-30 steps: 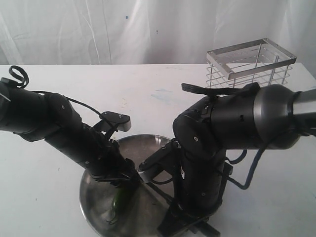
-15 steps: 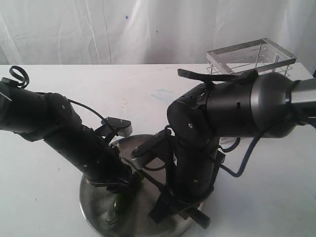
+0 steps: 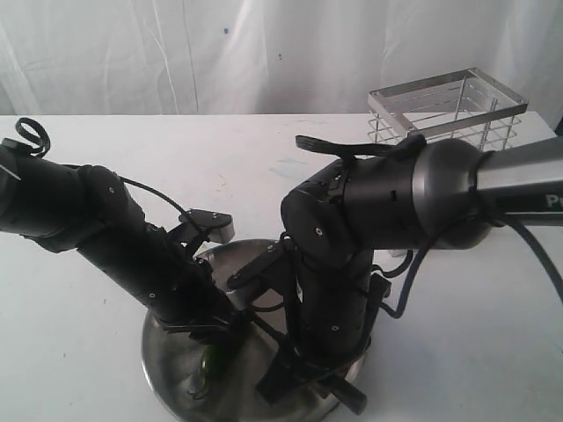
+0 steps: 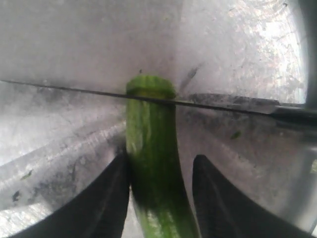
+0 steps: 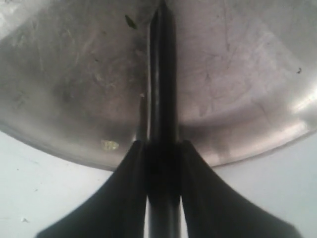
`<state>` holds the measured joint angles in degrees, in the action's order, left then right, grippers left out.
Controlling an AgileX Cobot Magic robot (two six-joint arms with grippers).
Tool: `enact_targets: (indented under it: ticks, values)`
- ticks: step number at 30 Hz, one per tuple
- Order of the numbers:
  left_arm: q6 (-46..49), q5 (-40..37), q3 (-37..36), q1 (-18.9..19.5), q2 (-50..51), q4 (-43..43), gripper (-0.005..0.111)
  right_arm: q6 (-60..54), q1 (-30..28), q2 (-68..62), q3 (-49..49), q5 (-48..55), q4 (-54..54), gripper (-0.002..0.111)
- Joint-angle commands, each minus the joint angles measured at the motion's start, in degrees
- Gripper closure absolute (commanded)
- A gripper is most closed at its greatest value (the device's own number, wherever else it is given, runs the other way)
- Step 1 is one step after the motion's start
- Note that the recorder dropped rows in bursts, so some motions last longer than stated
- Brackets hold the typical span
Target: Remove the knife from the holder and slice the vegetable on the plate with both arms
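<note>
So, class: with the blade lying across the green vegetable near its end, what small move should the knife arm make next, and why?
Probably press the knife straight down. In the left wrist view its edge lies across the vegetable close to the cut end, with no slice parted yet. The left gripper straddles the pod, one of its fingers against it, and the right gripper clamps the handle over the plate.

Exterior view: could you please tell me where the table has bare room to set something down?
The table is bare behind both arms, from the left arm across to the holder, and at the right beyond the right arm. The plate is crowded with grippers, knife and vegetable.
</note>
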<state>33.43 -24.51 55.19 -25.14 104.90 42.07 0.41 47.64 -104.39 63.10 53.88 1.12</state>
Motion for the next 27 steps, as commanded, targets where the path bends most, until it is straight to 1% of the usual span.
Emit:
enact_targets:
  ticks: [1, 3, 7, 9, 11, 20, 23, 27]
  values:
    - [-0.6, -2.08, -1.48, -0.19, 1.46, -1.25, 0.059, -0.07, 0.37, -1.05, 1.73, -0.06, 0.14, 0.108]
    - [-0.6, -1.89, -1.48, -0.19, 0.82, -1.47, 0.055, -0.07, 0.37, -1.43, 2.24, -0.06, 0.14, 0.108]
    - [-0.6, -1.21, -1.48, -0.19, -1.72, -1.91, 0.042, -0.07, 0.37, -2.22, 2.64, -0.06, 0.14, 0.108]
    - [-0.6, -1.21, -1.48, -0.19, -3.12, -3.19, 0.04, -0.07, 0.37, -2.41, 2.64, 0.05, 0.14, 0.108]
    - [-0.7, -1.21, -1.48, -0.19, -4.16, -5.02, 0.04, -0.07, 0.37, -2.49, 2.64, 0.05, 0.14, 0.108]
    - [-7.75, -0.31, -1.48, -0.19, -5.55, -17.49, 0.04, -0.07, 0.37, -2.49, 2.64, 0.05, 0.14, 0.108]
    - [-14.07, 0.48, -1.48, -0.19, -5.55, -24.82, 0.042, -0.07, 0.37, -2.49, 2.64, 0.05, 0.14, 0.108]
    - [-24.53, 0.97, -1.48, -0.19, -5.55, -36.64, 0.044, -0.07, 0.37, -2.49, 2.64, 0.05, 0.14, 0.108]
